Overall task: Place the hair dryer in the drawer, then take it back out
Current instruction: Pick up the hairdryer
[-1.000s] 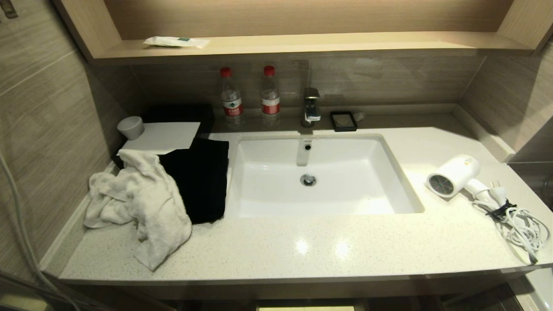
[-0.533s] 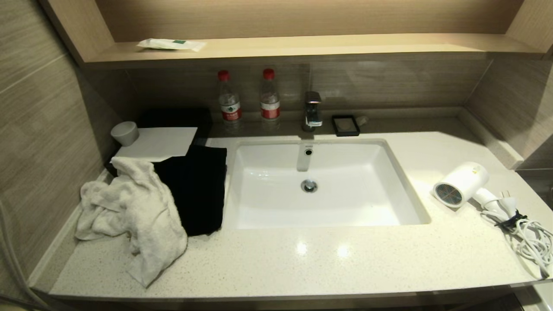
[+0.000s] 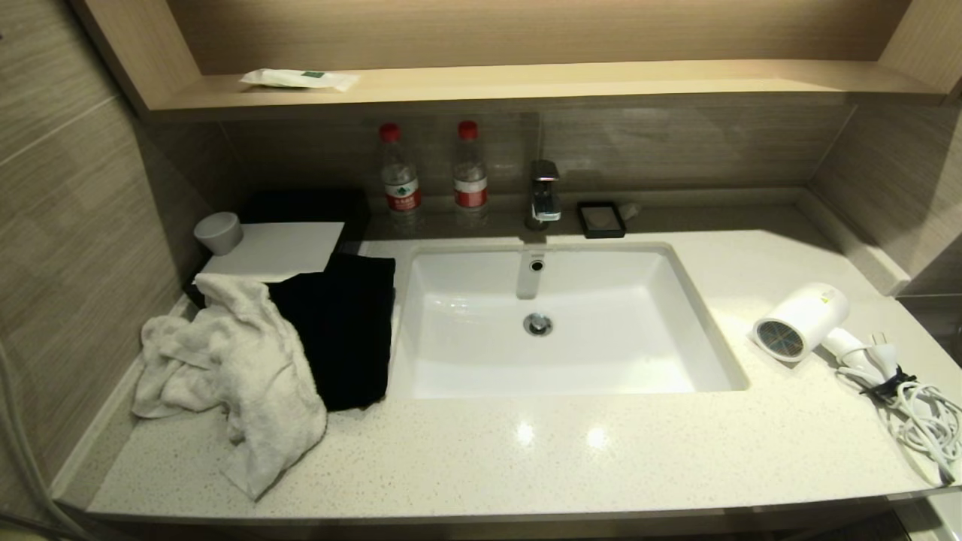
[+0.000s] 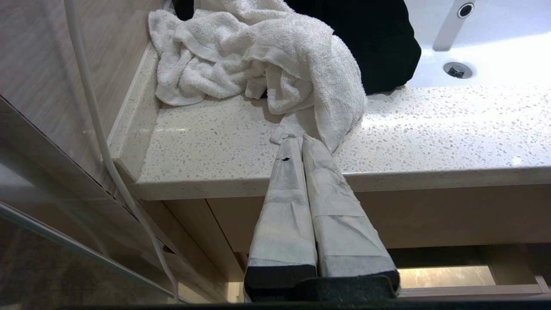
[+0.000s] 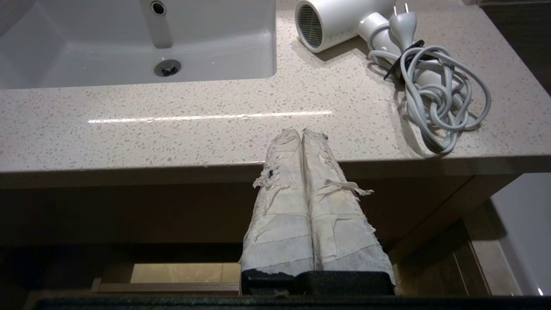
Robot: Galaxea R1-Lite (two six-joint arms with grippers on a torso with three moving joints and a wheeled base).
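Currently both grippers' jaws are pressed together, empty, while the hair dryer [image 3: 801, 321] lies on the countertop [image 3: 526, 451].

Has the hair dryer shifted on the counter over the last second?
No. The hair dryer keeps its place beside the sink; the whole view shifted together, so the camera moved.

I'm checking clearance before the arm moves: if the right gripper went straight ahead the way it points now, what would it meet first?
Probably the front edge of the countertop. The right gripper, jaws shut, points at that edge; the hair dryer lies farther back and off to one side. Depth is uncertain, so it may pass just over the edge.
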